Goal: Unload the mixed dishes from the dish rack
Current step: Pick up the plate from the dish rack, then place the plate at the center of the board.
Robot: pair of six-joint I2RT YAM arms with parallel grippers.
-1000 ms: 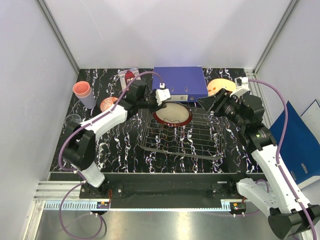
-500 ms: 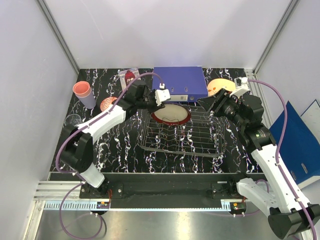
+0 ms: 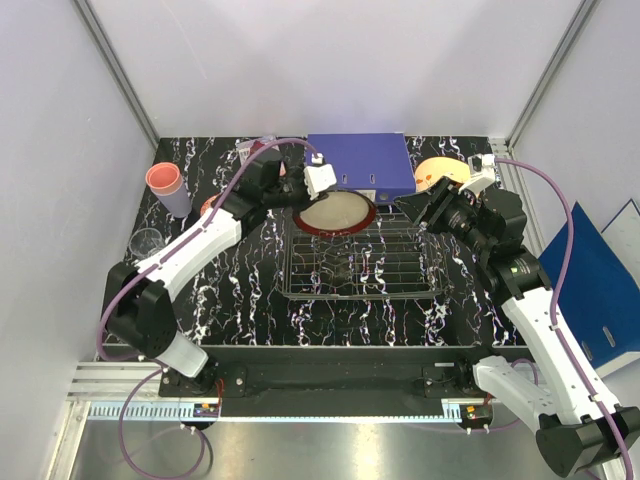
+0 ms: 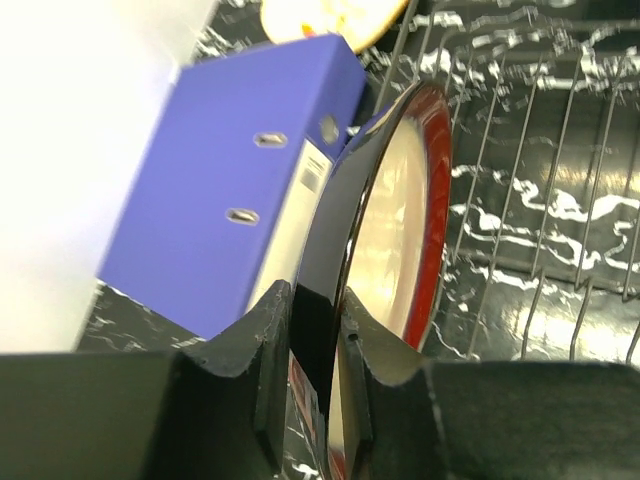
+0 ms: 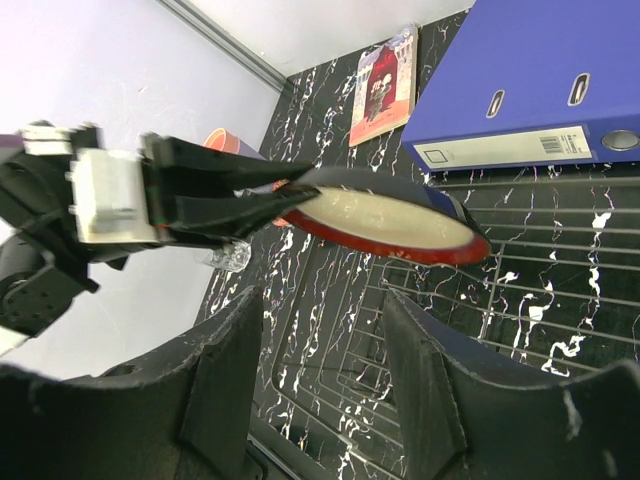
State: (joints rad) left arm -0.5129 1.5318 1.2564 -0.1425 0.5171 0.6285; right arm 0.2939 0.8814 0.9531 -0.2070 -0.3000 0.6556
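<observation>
Red-rimmed cream bowl (image 3: 334,212) shows from above at the far edge of the dish rack (image 3: 365,268), just in front of the blue binder (image 3: 358,163). The left gripper (image 3: 300,196) is on its left rim, and the right gripper (image 3: 413,208) hovers by the rack's far right corner. Left wrist view: jaws clamped tight on the bowl's rim, one finger on each side. Right wrist view: jaws spread wide, nothing between them, and the bowl is tilted over the rack wires.
</observation>
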